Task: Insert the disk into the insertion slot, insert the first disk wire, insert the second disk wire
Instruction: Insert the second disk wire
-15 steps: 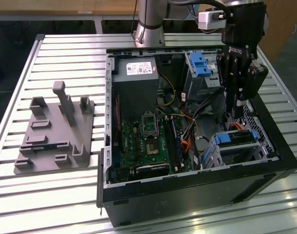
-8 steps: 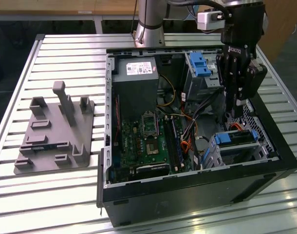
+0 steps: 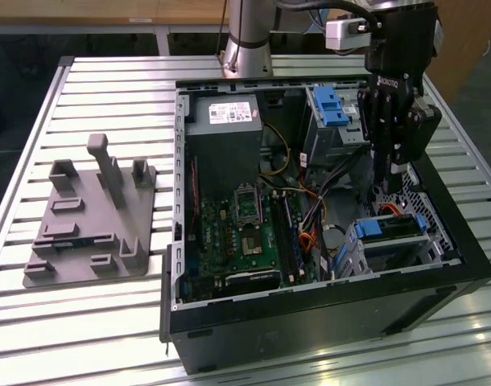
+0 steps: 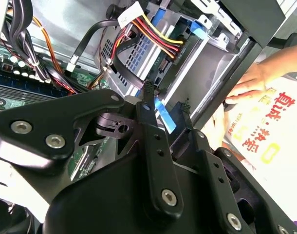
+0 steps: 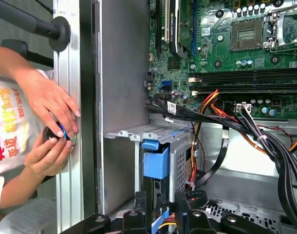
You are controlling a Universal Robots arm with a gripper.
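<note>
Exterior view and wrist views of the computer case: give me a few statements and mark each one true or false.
1. The computer case lies open on a slatted table. True.
2. The grey fixture sits on the exterior view's right of the case. False: it sits on the left.
3. The gripper hangs over the fixture. False: it reaches into the case.
4. A blue cable sits between the gripper's fingers. True.
5. A person's hands show beside the case. True.
</note>
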